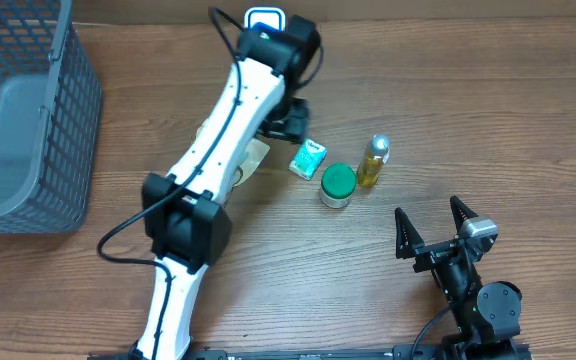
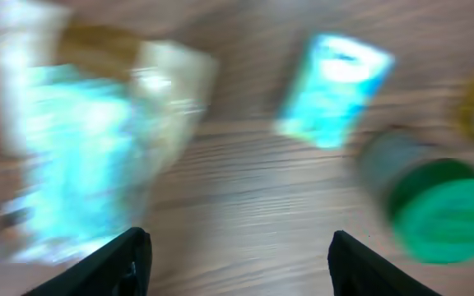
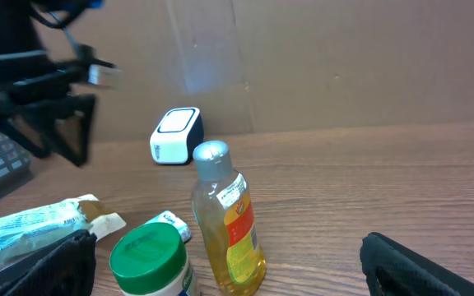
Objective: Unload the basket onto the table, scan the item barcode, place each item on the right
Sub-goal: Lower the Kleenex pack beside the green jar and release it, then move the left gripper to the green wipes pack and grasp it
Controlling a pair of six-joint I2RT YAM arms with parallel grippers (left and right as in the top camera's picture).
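Note:
Several items lie mid-table: a crinkled pale teal packet [image 1: 253, 160] [image 2: 81, 164], a small teal packet [image 1: 309, 158] [image 2: 332, 90], a green-lidded jar [image 1: 337, 185] [image 3: 149, 259] and a yellow bottle [image 1: 373, 162] [image 3: 227, 222]. The white barcode scanner [image 1: 264, 18] [image 3: 176, 136] stands at the far edge. My left gripper [image 1: 290, 122] [image 2: 241, 263] hangs open over bare wood between the two packets, holding nothing; its view is motion-blurred. My right gripper [image 1: 433, 222] [image 3: 227, 240] stands open near the front edge, facing the bottle and jar, with nothing in it.
A blue-grey plastic basket [image 1: 28, 110] fills the left end of the table. A cardboard wall [image 3: 344, 57] closes off the back. The left arm [image 1: 218, 140] stretches diagonally across the middle and covers part of the crinkled packet.

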